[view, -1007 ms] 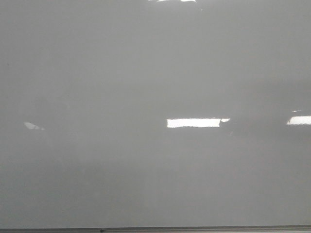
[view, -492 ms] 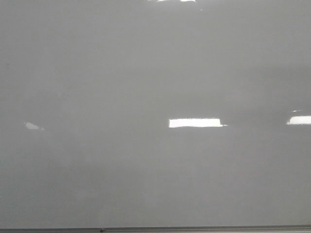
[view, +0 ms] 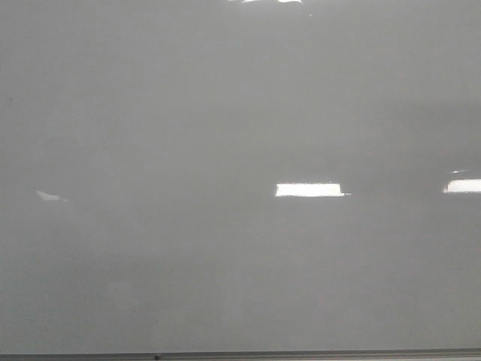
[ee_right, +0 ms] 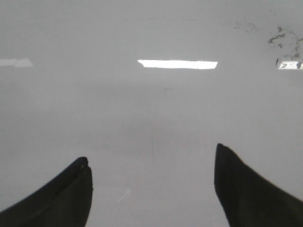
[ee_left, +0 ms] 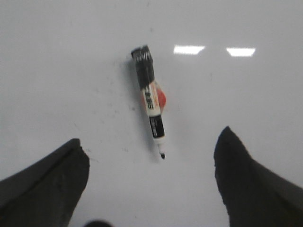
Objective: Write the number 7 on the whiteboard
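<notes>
The whiteboard fills the front view, glossy pale grey, with a thin grey edge strip along the near side. No number 7 shows on it in any view. In the left wrist view an uncapped black-and-white marker lies on the board, its tip pointing toward my left gripper, which is open and empty with the marker just beyond its fingertips. My right gripper is open and empty over bare board. Neither gripper shows in the front view.
Bright rectangular light reflections lie on the board. Faint dark smudges mark the board in the right wrist view. A small orange patch sits beside the marker.
In the front view the central light reflection has become shorter, its left end shifting right. Nothing else has visibly changed.
</notes>
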Available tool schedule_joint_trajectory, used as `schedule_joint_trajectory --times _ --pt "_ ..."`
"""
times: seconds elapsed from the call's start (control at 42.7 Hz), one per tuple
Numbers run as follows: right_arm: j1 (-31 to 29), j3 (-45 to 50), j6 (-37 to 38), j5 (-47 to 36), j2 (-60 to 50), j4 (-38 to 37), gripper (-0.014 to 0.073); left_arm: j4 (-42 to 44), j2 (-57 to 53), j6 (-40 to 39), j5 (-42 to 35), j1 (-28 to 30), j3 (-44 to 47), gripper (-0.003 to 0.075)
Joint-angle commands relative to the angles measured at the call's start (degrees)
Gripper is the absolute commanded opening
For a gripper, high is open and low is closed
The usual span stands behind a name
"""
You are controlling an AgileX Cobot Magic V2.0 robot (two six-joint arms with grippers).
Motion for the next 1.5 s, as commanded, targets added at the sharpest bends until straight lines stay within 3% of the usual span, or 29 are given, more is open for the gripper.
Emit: schedule_joint_trajectory --times 0.0,0.164,0.328,0.679,0.867,1.265,1.382,1.476 --pt "0.1 -1.7 0.0 -4.1 1.0 0.4 0.0561 -5.3 8.5 -0.2 -5.8 0.0 -3.3 0.0544" --pt "0.1 -1.7 0.0 -4.1 1.0 0.4 0.0561 -8.1 22.6 -0.2 -11.8 0.0 -7.9 0.0543" --pt "0.1 -1.7 0.0 -4.1 1.0 0.4 0.0561 -8.1 32.8 -0.2 -11.3 0.0 -13.8 0.0543" --pt "0.1 -1.7 0.0 -4.1 1.0 0.4 0.0561 -8.1 41.8 -0.2 -14.1 -0.2 -17.7 0.0534" --pt "0.1 -1.7 0.0 -4.1 1.0 0.4 0.0561 -8.1 43.6 -0.2 -16.7 -0.2 -17.7 0.0399" --pt "0.1 -1.7 0.0 -4.1 1.0 0.4 0.0561 -6.5 43.6 -0.2 -16.3 -0.2 -17.7 -0.0008" --pt "0.1 -1.7 0.0 -4.1 1.0 0.4 0.0561 -4.2 41.4 -0.2 -12.7 -0.2 -17.7 -0.0020" --pt "0.1 -1.7 0.0 -4.0 1.0 0.4 0.0561 -4.0 38.1 0.2 -5.1 -0.2 -18.6 -0.0020"
